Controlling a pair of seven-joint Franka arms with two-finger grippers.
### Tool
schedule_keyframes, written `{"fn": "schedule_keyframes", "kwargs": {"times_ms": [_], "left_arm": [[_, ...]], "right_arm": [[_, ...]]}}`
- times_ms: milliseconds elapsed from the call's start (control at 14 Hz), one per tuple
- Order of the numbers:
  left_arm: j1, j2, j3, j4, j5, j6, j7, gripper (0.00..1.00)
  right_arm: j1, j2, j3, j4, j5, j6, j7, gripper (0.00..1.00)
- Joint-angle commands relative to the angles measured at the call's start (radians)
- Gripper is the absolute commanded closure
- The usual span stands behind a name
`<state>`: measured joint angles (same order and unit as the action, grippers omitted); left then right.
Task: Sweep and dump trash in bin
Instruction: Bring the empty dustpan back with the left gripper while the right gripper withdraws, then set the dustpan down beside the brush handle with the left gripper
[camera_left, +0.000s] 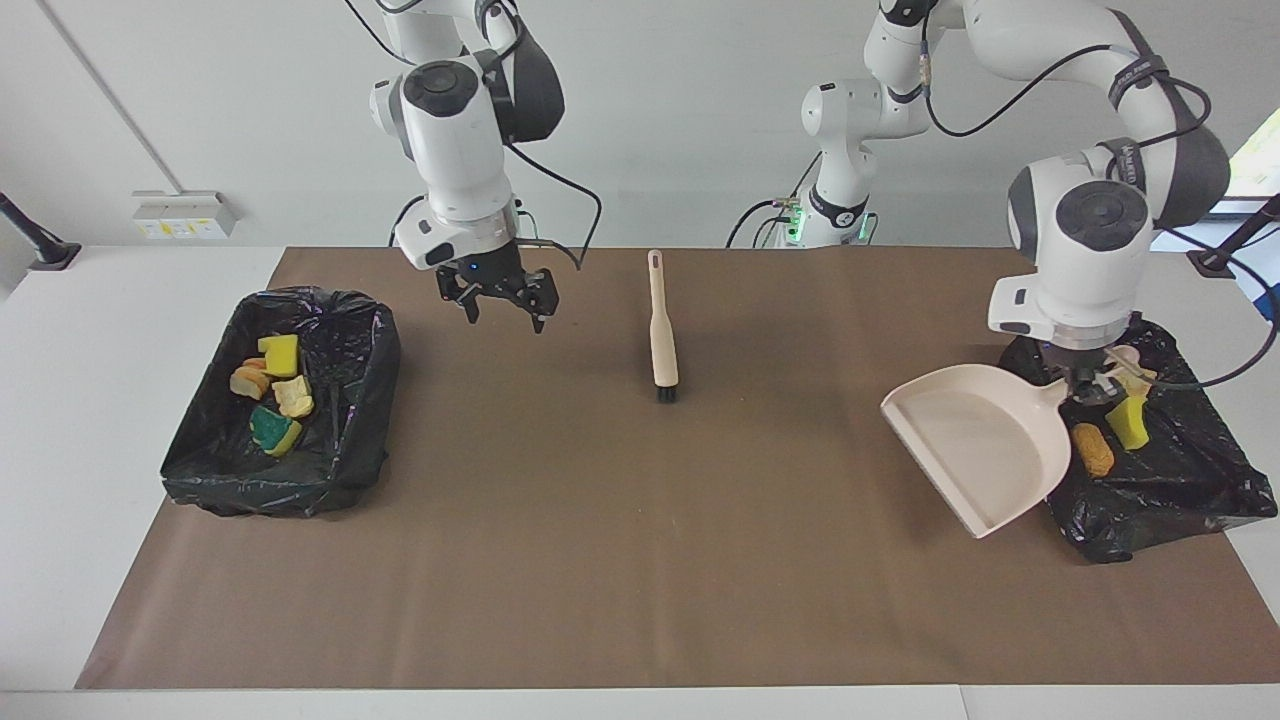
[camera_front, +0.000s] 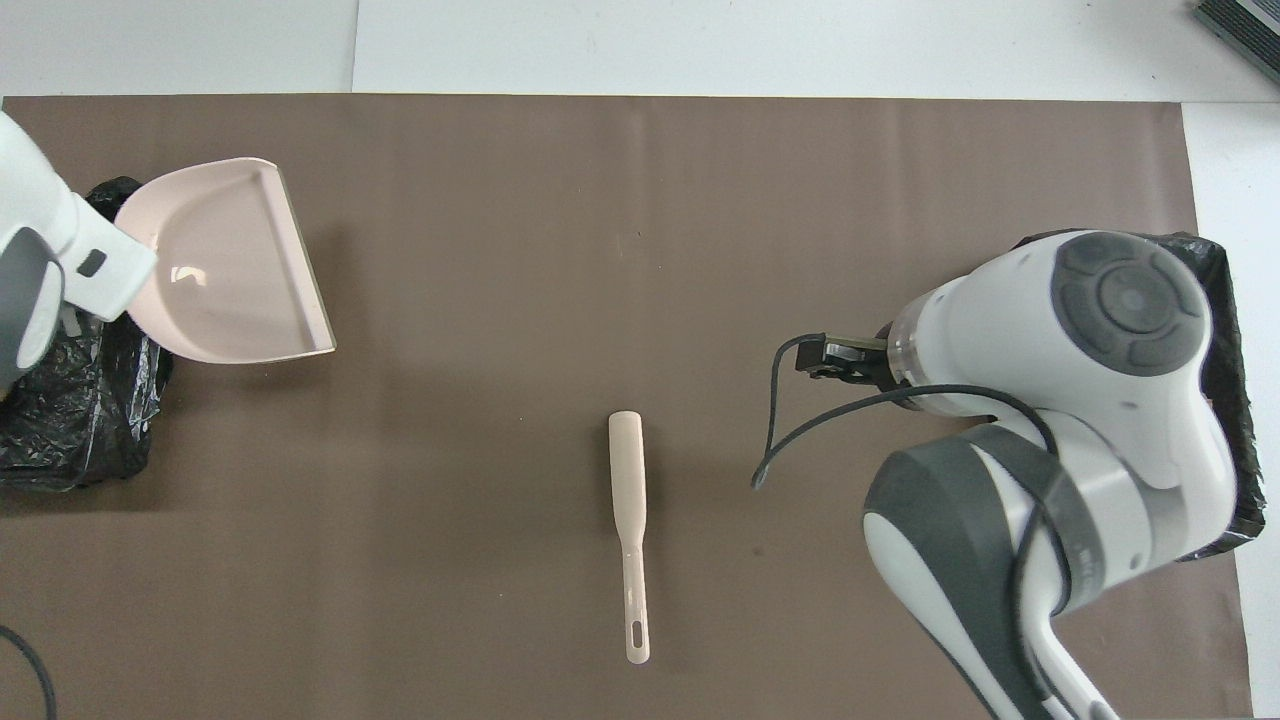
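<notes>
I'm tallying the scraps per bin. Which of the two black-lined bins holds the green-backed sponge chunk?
The bin at the right arm's end. Its green-backed sponge chunk lies among yellow and tan scraps; the bin by the dustpan shows none.

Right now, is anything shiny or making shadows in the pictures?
Overhead view: a small bright glint sits inside the dustpan, and the black bin liner looks glossy. Facing view: soft dark shadows lie on the brown mat beside the dustpan and near the brush.
</notes>
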<state>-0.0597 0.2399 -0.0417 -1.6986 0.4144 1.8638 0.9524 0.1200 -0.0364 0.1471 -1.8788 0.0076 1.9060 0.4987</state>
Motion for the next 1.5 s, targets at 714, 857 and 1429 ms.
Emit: {"fn": "schedule_keyframes", "kwargs": {"times_ms": [714,857,1429], "left_arm": [[-0.348,0.252,0.017,0.316,-0.307,-0.162,-0.912,1.00],[-0.379,0.277,0.019,0.372,-0.333,-0.192,-1.004,1.00],[-0.525,0.534,0.029,0.679,-0.367,-0.290,-1.267,1.00]], "right_arm": [[-0.200,-0.048,-0.046,0.187,-0.018,-0.151,-0.136,0.00],[-0.203,-0.045,-0.069,0.217,-0.058,-0.195,-0.285,0.00],[-0.200,-0.045,-0.103,0.231,-0.091,-0.257,-0.565,0.00]]}}
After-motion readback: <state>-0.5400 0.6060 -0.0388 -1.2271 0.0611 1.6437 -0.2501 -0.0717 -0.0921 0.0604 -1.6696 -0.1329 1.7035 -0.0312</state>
